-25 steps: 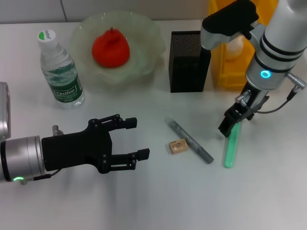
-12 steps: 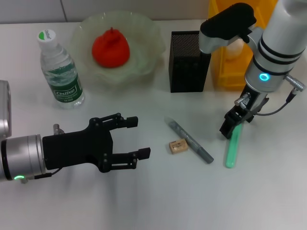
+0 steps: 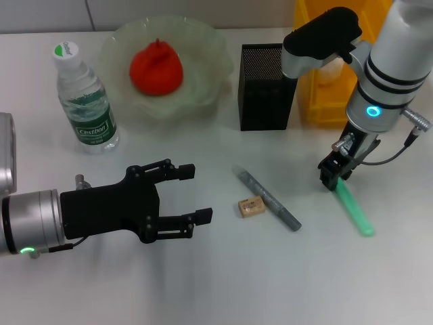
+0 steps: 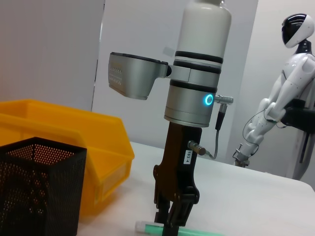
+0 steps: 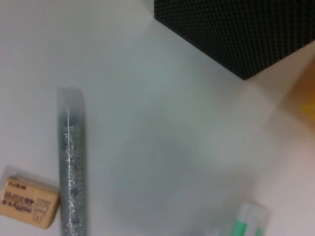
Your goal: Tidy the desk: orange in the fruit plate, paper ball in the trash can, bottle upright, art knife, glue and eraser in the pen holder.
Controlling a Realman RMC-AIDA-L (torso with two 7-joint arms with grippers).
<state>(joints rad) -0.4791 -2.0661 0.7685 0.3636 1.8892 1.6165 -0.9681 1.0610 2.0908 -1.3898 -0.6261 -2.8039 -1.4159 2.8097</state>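
Right end effector (image 3: pixel 331 177) is closing on the green stick's (image 3: pixel 354 209) end on the desk (image 3: pixel 223 284); you need to lift it toward the pen holder (image 3: pixel 265 87).

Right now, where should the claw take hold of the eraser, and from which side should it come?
Come straight down from above. The eraser lies flat on the desk, a small tan block, so pinch its two long sides near the middle. The grey pen-like stick lies right beside one short end, leaving little room there. The open left claw is nearest.
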